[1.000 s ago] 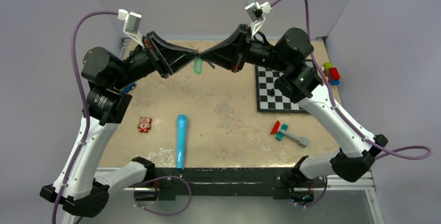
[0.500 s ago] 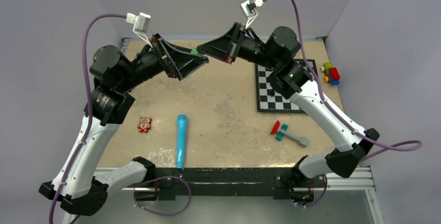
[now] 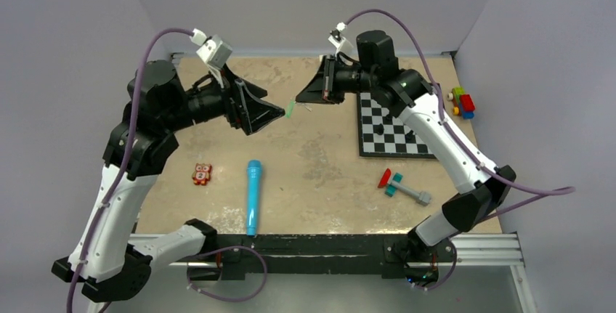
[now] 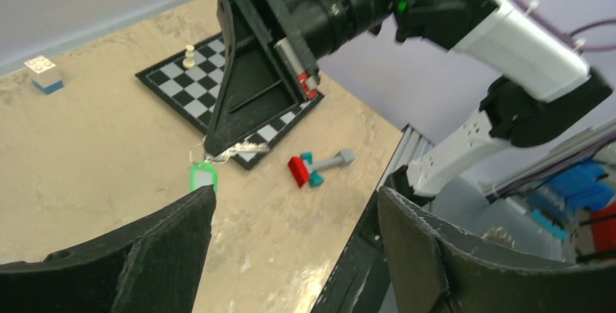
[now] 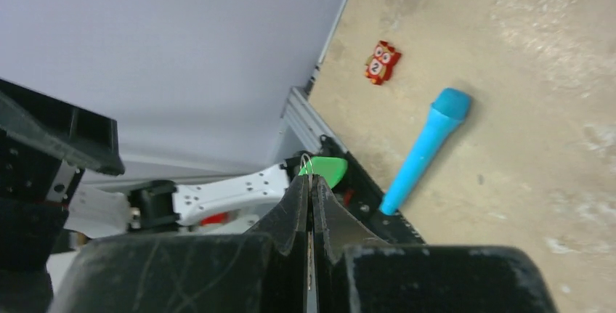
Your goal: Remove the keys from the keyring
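Keyring (image 4: 197,155): held in the air above the table (image 3: 319,160), at the tip of the right gripper (image 4: 212,147). A green tag (image 4: 203,178) dangles below it and a silver key (image 4: 241,150) sticks out sideways.
Right gripper: fingers pressed together, nipping the ring. The arm reaches left from over the chessboard (image 3: 396,128).
Left gripper (image 4: 294,204): jaws spread wide, nothing held. It points right, facing the other tip, close to the tag but apart from it.
Room: bare tabletop under the tag. The chessboard lies to the right and a blue microphone (image 3: 253,195) toward the near edge, both well apart from the tag. The far wall stands behind both wrists.
Left wrist view: shows ring, tag and key together, plus a pale pawn (image 4: 189,54) on the board.
Right wrist view: only the ring's top and the tag's tip show past the closed fingers (image 5: 296,195); the key is hidden.
Overhead view: the tag is a green sliver between the tips, and the ring is too small to make out.
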Controlling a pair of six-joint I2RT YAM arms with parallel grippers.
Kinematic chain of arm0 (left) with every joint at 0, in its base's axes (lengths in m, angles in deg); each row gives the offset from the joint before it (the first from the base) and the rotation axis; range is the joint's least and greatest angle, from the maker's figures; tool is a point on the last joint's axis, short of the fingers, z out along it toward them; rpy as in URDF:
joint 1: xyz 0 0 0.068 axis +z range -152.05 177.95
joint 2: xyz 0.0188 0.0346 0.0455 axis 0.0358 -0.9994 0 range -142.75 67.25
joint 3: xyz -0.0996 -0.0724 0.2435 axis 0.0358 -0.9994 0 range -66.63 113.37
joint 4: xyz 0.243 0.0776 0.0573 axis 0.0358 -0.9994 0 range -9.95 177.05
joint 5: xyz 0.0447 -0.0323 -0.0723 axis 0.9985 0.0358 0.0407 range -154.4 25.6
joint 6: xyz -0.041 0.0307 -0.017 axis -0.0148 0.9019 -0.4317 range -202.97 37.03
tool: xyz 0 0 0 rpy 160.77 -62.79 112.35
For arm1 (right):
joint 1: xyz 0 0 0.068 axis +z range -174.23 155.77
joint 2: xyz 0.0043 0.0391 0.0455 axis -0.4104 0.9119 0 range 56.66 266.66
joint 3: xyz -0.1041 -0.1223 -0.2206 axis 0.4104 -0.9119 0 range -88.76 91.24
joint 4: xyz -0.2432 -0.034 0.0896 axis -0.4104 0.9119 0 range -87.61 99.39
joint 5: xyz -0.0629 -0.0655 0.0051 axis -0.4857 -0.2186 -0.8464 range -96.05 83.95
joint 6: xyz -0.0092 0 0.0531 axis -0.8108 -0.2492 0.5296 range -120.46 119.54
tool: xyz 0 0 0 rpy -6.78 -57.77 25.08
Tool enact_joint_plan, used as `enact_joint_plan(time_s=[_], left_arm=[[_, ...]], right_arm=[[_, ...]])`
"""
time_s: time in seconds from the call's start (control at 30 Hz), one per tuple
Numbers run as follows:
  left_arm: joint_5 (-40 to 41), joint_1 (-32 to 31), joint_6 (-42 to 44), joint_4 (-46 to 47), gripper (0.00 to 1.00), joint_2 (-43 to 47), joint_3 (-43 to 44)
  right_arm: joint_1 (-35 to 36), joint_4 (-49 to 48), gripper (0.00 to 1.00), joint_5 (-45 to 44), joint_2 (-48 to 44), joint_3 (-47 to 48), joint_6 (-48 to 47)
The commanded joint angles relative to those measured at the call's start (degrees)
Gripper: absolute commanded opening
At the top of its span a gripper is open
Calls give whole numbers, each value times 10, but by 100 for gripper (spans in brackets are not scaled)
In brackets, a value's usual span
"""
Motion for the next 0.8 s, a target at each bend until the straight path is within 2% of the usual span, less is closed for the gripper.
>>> enact_joint_plan(time_s=[0.0,0.07,0.13,0.2,0.27,0.37,0.47,0.53,0.63,0.77], left_arm=[[-45,-2,76,-65,81,-27,17],[-64,-1,66,-66,78,-42,16],[-68,-2,62,-78,78,-57,20],[-56,-2,69,-96,78,-69,24],[-28,-2,73,-108,78,-77,22],[-2,-2,59,-85,77,-68,-14],[-42,-2,31,-35,75,-54,-72],[-63,-2,23,-23,73,-53,-90],[-94,-1,30,-29,72,-62,-100],[-159,-2,47,-16,71,-72,-119]], right_arm=[[1,143,0,12,-28,78,-190],[3,185,0,7,-17,85,-229],[11,296,0,-78,19,148,-265],[15,381,0,-173,45,186,-247],[12,413,0,-200,54,167,-212],[8,381,0,-137,41,85,-142],[6,290,0,-60,18,9,-85],[6,304,0,-61,31,22,-89],[7,406,0,-89,78,80,-136],[6,361,0,-21,71,69,-135]])
